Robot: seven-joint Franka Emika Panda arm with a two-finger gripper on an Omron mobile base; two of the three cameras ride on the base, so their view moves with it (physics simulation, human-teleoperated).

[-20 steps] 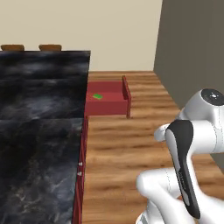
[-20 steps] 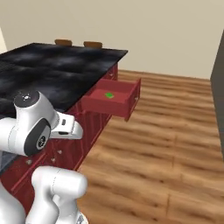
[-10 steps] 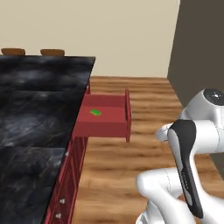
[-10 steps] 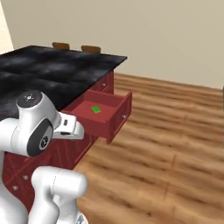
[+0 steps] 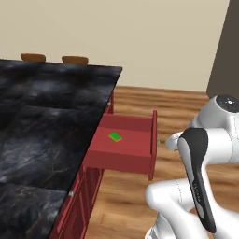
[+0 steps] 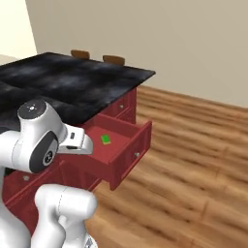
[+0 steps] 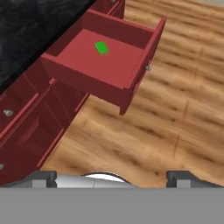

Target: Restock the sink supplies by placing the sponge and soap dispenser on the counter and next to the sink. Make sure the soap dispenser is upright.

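Note:
A small flat green sponge (image 5: 115, 137) (image 6: 105, 140) (image 7: 101, 47) lies on the floor of an open red drawer (image 5: 151, 140) (image 6: 131, 150) (image 7: 136, 73). The drawer sticks out from the cabinets under a wide black veined slab (image 5: 46, 112) (image 6: 72, 82) (image 7: 26, 26). My gripper (image 7: 113, 177) hangs open above the wooden floor, short of the drawer's front, with nothing between its fingertips (image 7: 43, 178). The soap dispenser and the sink are out of view.
Two brown chair backs (image 5: 32, 57) (image 6: 80, 53) stand behind the slab's far edge. Wooden floor (image 5: 186, 107) (image 6: 193, 145) spreads to the right of the cabinets. A dark tall panel (image 5: 224, 46) rises at the far right.
The whole picture has shifted as the base drove; the open drawer with the sponge now sits nearer and larger. The gripper has stayed open.

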